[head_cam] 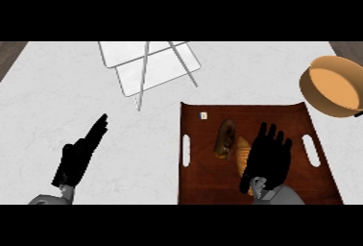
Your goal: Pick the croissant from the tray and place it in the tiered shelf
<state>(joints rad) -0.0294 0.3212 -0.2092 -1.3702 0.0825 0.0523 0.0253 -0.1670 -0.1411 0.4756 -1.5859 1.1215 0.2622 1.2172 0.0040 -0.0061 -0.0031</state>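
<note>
On the pale desk (64, 96), toward five o'clock, lies a dark brown tray (297, 120) with a slot handle in each long side. Near the tray's middle sits the croissant (242, 150), a golden-orange piece lying lengthwise, and close to it at its nine o'clock side is a darker brown pastry (225, 139). A small white tag-like item (203, 115) rests near the tray's eleven o'clock corner. The right robot hand (268, 156) is spread flat over the tray, fingers straight and pointing to twelve o'clock, covering the croissant's three o'clock edge; it grips nothing, and whether it touches the croissant cannot be told. The left robot hand (79, 156) is at eight o'clock over bare desk, well apart from the tray, fingers straight and angled to one o'clock, holding nothing. At twelve o'clock stands the tiered shelf (152, 67), white with thin metal legs. A tan round bowl (333, 86) sits at two o'clock, just beyond the tray's corner.
</note>
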